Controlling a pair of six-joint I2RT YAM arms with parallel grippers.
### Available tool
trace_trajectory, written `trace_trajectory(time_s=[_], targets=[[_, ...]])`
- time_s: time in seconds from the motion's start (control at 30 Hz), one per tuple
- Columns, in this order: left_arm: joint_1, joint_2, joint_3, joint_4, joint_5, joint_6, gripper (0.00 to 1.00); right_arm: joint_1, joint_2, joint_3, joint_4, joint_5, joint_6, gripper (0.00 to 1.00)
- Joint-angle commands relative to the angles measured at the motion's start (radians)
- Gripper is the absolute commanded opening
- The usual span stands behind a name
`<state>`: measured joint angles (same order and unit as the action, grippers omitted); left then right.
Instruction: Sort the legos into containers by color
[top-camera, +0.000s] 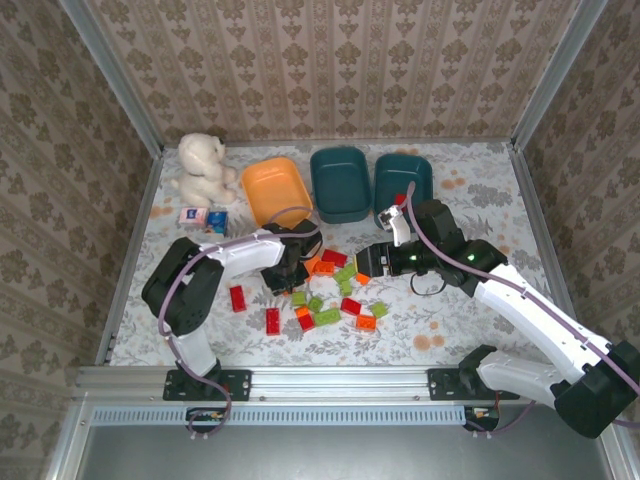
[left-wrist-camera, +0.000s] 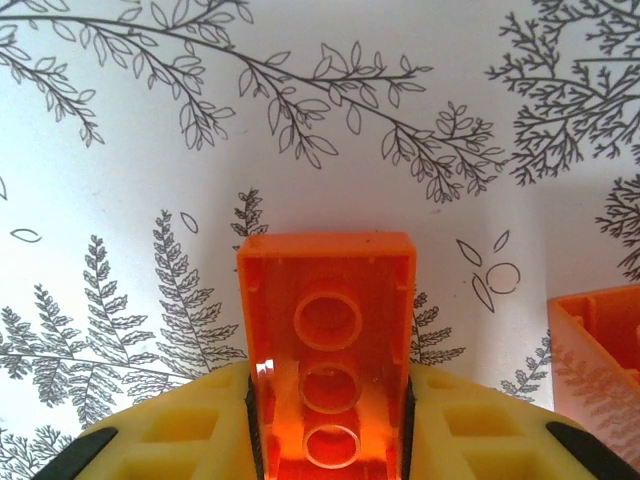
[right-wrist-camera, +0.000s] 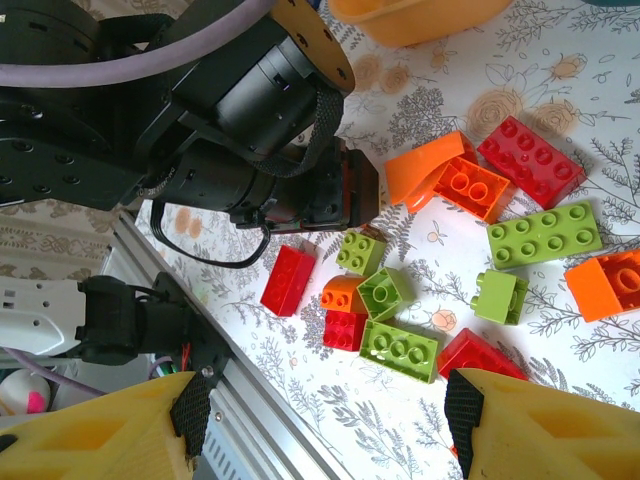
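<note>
colour sort of plastic bricks, early stage: nearly all of it is left to do.
- left of the heap: two loose red rectangular plastic bricks (top-camera: 237, 298) lie unsorted on the floral-printed table (top-camera: 450, 330).
- left gripper (left-wrist-camera: 330, 378): clenched on an orange rectangular plastic brick (left-wrist-camera: 328, 290), hollow underside towards the wrist camera, low at the table. whether it is lifted or resting i cannot tell, and it is not yet at a tub.
- orange rounded plastic tub (top-camera: 275, 190): appears empty.
- main heap of red, orange and light green bricks (top-camera: 330, 300): a dozen or more, scattered between the two grippers, near the tubs but in none.
- middle dark teal plastic tub (top-camera: 340, 183): appears empty.
- right gripper (right-wrist-camera: 325, 400): fingers spread, nothing between them, above the heap.
- right dark teal plastic tub (top-camera: 403, 175): a small red piece inside it — possibly one brick in, too small to tell.
</note>
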<state>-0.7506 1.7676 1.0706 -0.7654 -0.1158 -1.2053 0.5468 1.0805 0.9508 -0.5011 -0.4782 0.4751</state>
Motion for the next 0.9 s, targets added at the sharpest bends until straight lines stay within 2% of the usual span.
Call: trace_trajectory(time_s=[0.0,0.2,0.37,0.5,0.63,0.87], targets=[[0.002,-0.022,-0.017,-0.017,-0.061,0.023,0.26,-0.004,0.011,0.033,-0.020,0.016,0.012,0.66],[0.002,-0.156,0.111,-0.152,-0.160,0.107,0.25,-0.004,-0.011,0.049,-0.030,0.028,0.012,0.66],[0.084,-0.168,0.278,-0.154,-0.159,0.260,0.22,-0.005,0.001,0.070,0.006,0.027,0.032,0.66],[0.191,-0.067,0.412,-0.094,-0.101,0.385,0.22,-0.004,0.051,0.114,0.031,0.030,0.055,0.66],[0.273,0.100,0.569,-0.053,-0.054,0.475,0.22,-0.005,0.104,0.152,0.048,0.048,0.074,0.66],[0.367,0.404,0.861,-0.106,-0.008,0.539,0.22,-0.004,0.190,0.233,0.042,0.068,0.095,0.66]])
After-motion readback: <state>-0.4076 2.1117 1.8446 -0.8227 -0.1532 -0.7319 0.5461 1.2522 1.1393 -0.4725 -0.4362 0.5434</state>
